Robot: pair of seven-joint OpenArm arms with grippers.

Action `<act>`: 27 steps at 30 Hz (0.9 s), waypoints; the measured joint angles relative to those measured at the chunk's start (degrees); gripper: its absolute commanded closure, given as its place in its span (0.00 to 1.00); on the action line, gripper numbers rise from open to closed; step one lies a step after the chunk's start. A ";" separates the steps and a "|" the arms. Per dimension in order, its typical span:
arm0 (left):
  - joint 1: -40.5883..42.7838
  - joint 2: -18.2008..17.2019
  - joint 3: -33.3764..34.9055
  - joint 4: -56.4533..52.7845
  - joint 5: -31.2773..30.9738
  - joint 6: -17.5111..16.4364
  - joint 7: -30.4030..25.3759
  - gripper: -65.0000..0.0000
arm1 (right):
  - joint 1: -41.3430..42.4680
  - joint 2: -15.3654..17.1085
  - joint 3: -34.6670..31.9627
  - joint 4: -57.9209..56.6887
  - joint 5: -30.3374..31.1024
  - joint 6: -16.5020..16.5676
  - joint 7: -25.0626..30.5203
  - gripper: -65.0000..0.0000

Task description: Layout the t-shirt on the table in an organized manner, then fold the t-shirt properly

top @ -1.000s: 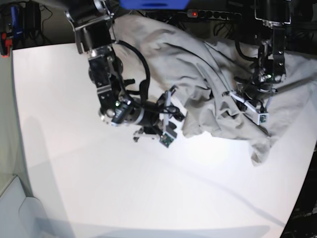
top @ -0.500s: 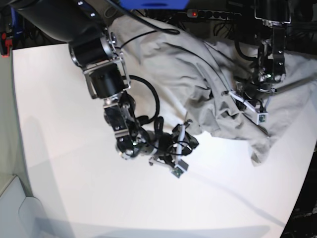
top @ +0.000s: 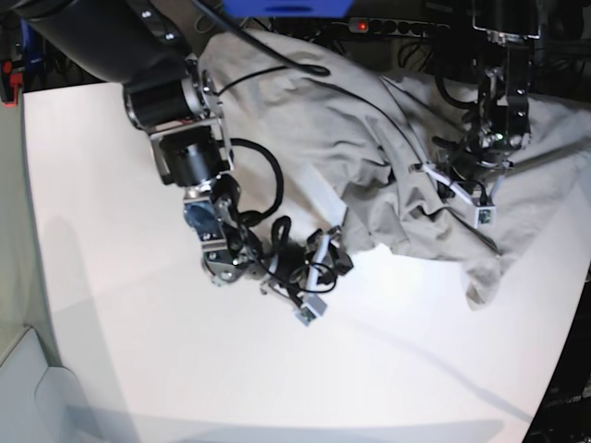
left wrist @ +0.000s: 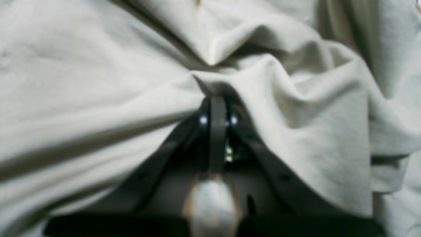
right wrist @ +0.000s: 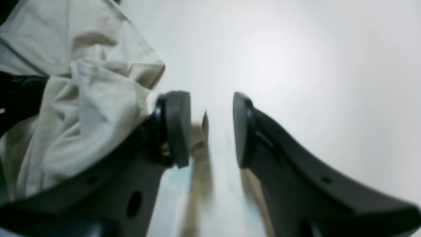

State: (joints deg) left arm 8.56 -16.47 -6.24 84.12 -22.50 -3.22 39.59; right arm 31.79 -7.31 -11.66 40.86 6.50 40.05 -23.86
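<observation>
Table [top: 185,369]: white, matte, the widest thing here; its near half lies bare under me.

T-shirt [top: 369,120]: beige, crumpled, heaped over the table's far side in the base view, one loose end trailing toward the near right edge. Deep folds throughout.

My right gripper [right wrist: 210,128]: low over the tabletop just beside the shirt's near edge. Jaws stand apart with white surface and a small corner of cloth between them; cloth bunches against the outside of one finger [right wrist: 177,128], nothing pinched.

My left gripper [left wrist: 217,112]: buried in the heap, jaws pressed together on a pinched ridge of the t-shirt, fabric drawn into creases around the tips.
</observation>
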 measured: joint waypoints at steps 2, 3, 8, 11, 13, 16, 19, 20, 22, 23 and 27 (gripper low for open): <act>0.00 0.00 0.00 0.00 -0.02 -0.02 0.02 1.00 | -0.72 0.28 -0.02 -0.13 -0.04 0.04 -0.22 0.69; 0.00 0.07 0.00 0.00 -0.02 -0.02 0.02 1.00 | -1.16 0.50 0.00 -0.13 -0.02 0.00 -0.02 0.69; -0.02 0.15 0.00 0.00 0.04 0.00 0.04 1.00 | -2.84 0.87 0.09 -0.15 -0.07 0.00 -0.09 0.69; -0.02 0.15 0.00 0.00 -0.02 0.00 0.09 1.00 | -2.99 0.68 0.09 -0.15 -0.04 0.00 -0.07 0.69; 0.00 0.15 0.00 0.00 -0.02 -0.02 0.09 1.00 | -2.97 0.50 0.04 -0.15 -0.07 0.00 -0.07 0.69; 0.00 0.13 0.00 0.00 0.00 -0.02 0.09 1.00 | -2.97 0.09 0.02 -0.15 -0.07 -0.02 -0.02 0.69; 0.00 0.15 0.00 0.00 0.00 0.00 0.09 1.00 | -2.97 -0.55 -0.02 -0.15 -0.07 0.00 0.02 0.69; 0.00 0.15 0.00 0.00 -0.04 -0.02 0.09 1.00 | -2.97 -0.66 -0.02 -0.15 -0.04 0.00 0.02 0.69; 0.00 0.13 0.00 0.00 -0.04 -0.02 0.09 1.00 | -2.97 -0.66 -0.02 -0.15 -0.07 0.00 -0.04 0.69; 0.00 0.13 0.00 0.00 -0.02 0.00 0.09 1.00 | -2.97 -0.63 -0.02 -0.15 -0.07 0.00 -0.04 0.69; 0.00 0.13 0.00 0.00 -0.02 -0.02 0.07 1.00 | -2.97 -0.63 -0.02 -0.15 -0.07 0.00 -0.04 0.70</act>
State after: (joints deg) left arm 8.56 -16.34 -6.24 84.12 -22.52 -3.25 39.66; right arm 28.82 -7.94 -11.68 40.71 6.44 40.05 -23.90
